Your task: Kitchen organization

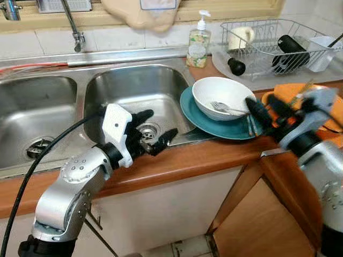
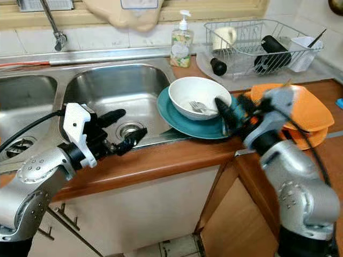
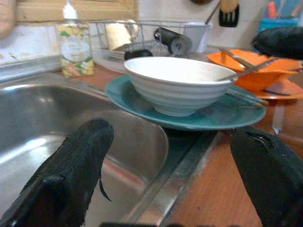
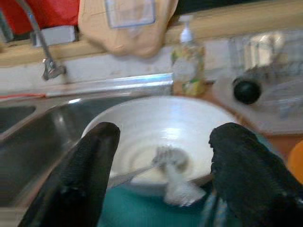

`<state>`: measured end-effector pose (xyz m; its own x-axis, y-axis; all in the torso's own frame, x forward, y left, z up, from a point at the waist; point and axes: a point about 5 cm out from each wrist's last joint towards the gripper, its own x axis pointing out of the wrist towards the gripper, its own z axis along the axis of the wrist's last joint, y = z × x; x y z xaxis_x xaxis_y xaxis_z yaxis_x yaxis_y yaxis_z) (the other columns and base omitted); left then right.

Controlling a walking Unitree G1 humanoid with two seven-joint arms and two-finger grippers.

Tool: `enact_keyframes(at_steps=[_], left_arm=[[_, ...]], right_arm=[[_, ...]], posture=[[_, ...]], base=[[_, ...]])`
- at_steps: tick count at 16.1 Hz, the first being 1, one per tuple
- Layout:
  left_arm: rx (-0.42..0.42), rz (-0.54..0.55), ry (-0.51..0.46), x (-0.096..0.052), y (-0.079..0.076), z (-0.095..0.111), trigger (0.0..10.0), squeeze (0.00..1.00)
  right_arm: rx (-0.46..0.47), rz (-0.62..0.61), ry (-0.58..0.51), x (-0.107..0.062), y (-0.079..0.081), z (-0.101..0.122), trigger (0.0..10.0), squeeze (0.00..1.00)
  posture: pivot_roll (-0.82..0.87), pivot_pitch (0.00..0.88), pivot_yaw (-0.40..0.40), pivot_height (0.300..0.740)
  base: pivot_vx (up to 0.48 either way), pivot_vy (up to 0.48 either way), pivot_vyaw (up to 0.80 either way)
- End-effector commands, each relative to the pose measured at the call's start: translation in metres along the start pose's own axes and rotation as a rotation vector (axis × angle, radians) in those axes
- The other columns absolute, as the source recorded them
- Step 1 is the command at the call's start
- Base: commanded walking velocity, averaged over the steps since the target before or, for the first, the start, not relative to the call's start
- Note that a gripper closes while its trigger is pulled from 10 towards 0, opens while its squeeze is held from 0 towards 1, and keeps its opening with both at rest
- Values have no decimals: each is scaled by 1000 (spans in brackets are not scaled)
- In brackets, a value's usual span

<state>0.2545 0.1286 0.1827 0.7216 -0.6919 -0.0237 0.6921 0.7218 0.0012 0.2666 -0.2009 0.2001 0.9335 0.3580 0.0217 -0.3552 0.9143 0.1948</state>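
With my right gripper (image 2: 229,114) spread open just beside the white ceramic bowl (image 1: 222,96) on the teal plate (image 1: 225,126), I'd close on the handle of the metal fork (image 4: 163,163) inside, while my left gripper (image 1: 155,131) waits open nearby.
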Motion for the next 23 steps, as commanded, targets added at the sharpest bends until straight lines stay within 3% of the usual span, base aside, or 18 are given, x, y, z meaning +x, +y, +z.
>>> enact_keyframes(at_steps=[1,15,18,23], left_arm=[[5,-31,13,-1,-4,1,10000,0],[-37,-87,22,-8,-16,0,10000,0],[-77,-136,3,-8,-18,5,10000,0],[-34,-130,-9,-1,-14,11,10000,0]], right_arm=[[12,-11,17,1,-1,-3,0,0],[131,-74,37,2,-7,-18,0,0],[133,-69,24,2,-5,-16,0,0],[90,-92,-38,3,-7,2,0,0]], posture=[[-17,0,0,740],[-13,0,-8,740],[-16,0,12,740],[-32,0,24,740]], base=[[0,0,0],[0,0,0],[0,0,0],[0,0,0]])
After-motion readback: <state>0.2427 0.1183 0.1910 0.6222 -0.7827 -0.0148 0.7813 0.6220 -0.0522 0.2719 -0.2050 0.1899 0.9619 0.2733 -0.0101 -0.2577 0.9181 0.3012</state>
